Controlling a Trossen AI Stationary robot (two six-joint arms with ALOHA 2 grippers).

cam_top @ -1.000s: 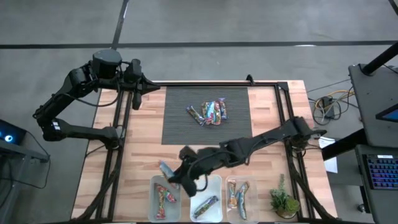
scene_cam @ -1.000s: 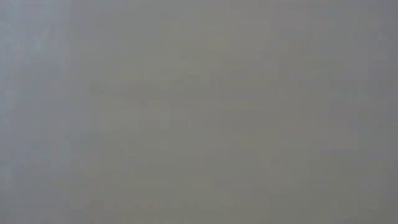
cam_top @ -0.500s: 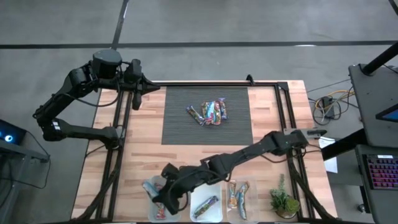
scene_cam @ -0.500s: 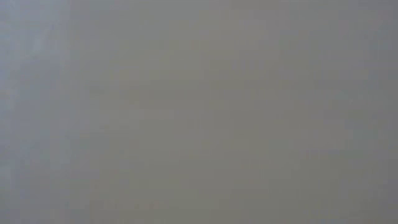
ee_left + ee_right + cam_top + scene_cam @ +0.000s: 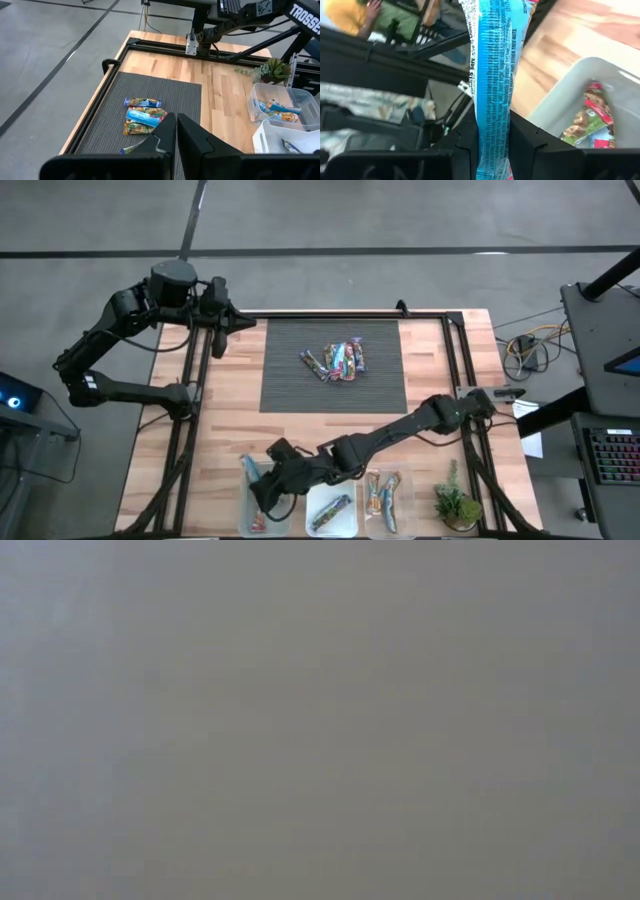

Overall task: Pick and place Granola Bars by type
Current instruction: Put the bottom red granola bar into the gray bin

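Several granola bars (image 5: 340, 361) lie in a heap on the dark mat (image 5: 290, 385); the left wrist view shows the same granola bars (image 5: 142, 117). My right gripper (image 5: 262, 480) reaches over the left clear bin (image 5: 262, 515) at the near edge, shut on a blue-wrapped bar (image 5: 492, 75). That bin holds a red and green bar (image 5: 592, 117). The middle bin (image 5: 330, 508) and the right bin (image 5: 385, 498) hold bars too. My left gripper (image 5: 176, 131) is shut and hangs raised over the far left corner. The low view shows only grey. My right gripper pinches the blue bar near one end (image 5: 492, 142) between its two fingers. The rest of the bar sticks out past the fingertips, along the line of the fingers. The bar (image 5: 250, 470) is lifted clear, over the left bin's far left corner.
A small potted plant (image 5: 455, 505) stands at the near right corner beside the bins. Black frame rails (image 5: 195, 410) run along the table's left and right sides. Bare wood lies between the mat and the bins.
My right gripper has carried the blue bar toward the table's near left corner and down, ending over the left bin. Its wrist has rolled, so the bar points another way than before.
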